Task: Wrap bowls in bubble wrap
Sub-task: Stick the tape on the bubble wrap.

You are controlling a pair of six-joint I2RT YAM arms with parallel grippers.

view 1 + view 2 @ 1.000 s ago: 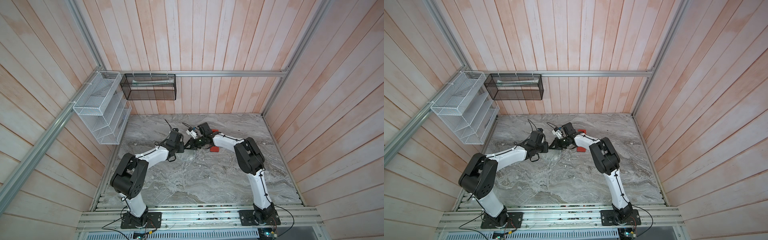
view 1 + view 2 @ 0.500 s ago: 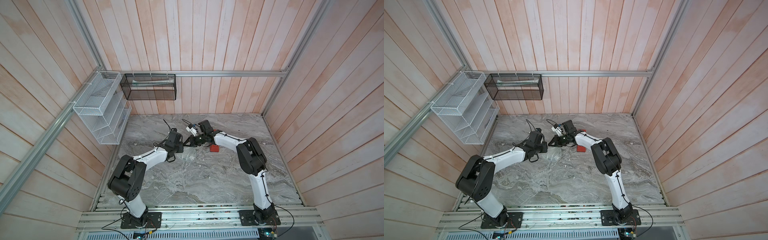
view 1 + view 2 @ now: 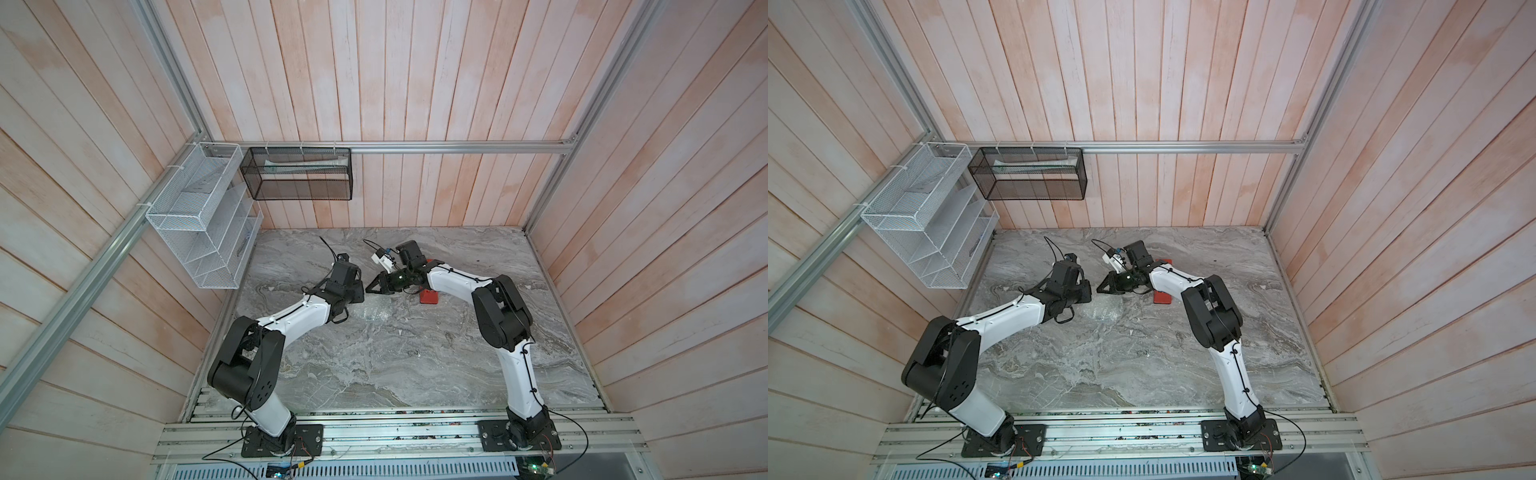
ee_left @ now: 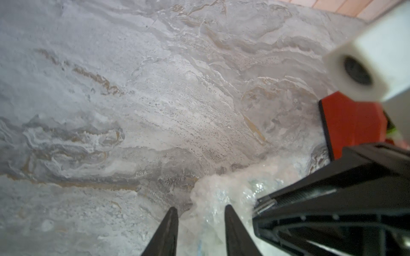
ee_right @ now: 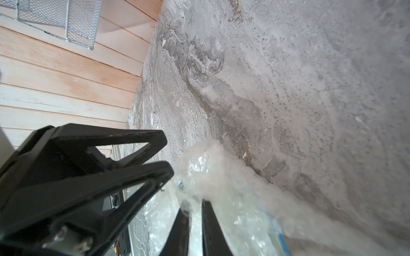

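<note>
Item: bubble wrap (image 3: 370,316). We are finding it as a whitish, crinkled bundle lying on the marble table (image 3: 395,374), just below the centre of the frame in both top views, between the two wrists.

Item: bowl (image 5: 282,240). We are making out only a bluish edge through the plastic in the right wrist view, which we are taking for its rim. The rest we cannot tell.

Item: left gripper (image 4: 199,208). We are seeing its fingers standing apart, released, with a peak of the wrap rising between them.

Item: right gripper (image 5: 195,206). We are seeing its jaws drawn nearly together, clenched on a ridge of the wrap, tip close to the left gripper.

Item: red tape dispenser (image 3: 429,297). We are seeing it lying flat on the table, just right of the bundle, beside the right forearm.

Item: white wire rack (image 3: 199,216) and black mesh basket (image 3: 299,174). We are seeing both hanging on the walls at the upper left of the frame.
</note>
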